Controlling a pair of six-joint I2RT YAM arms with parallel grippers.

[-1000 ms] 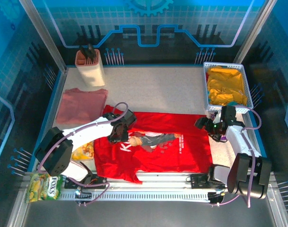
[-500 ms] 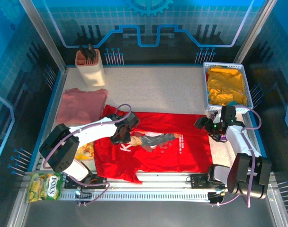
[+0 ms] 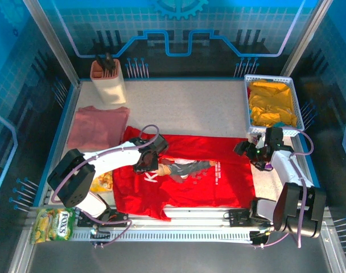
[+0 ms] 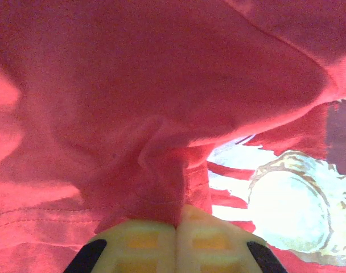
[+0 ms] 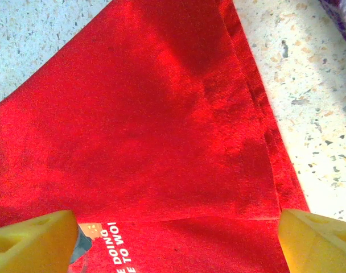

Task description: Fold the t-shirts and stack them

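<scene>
Red t-shirt (image 3: 218, 185) spread flat on table (image 3: 184, 108), print up, close to arm bases. Left gripper (image 4: 176, 230) clenched, pinching raised fold of red cloth beside cartoon print. Right gripper (image 5: 173, 233) hovers over shirt's right hem, fingers (image 5: 31, 244) spread wide, grasping nothing. Pink t-shirt (image 3: 99, 126) lies folded at left, just beside red one.

White basket (image 3: 268, 77) (yellow cloth (image 3: 270, 105) inside), candy bag (image 3: 52, 225)

Left arm (image 3: 104, 156): white links, black joints, lilac cable loops | Right arm (image 3: 285, 165): identical finish | Finger pads (image 5: 31, 239): yellow wedge-shaped foam on both arms
</scene>
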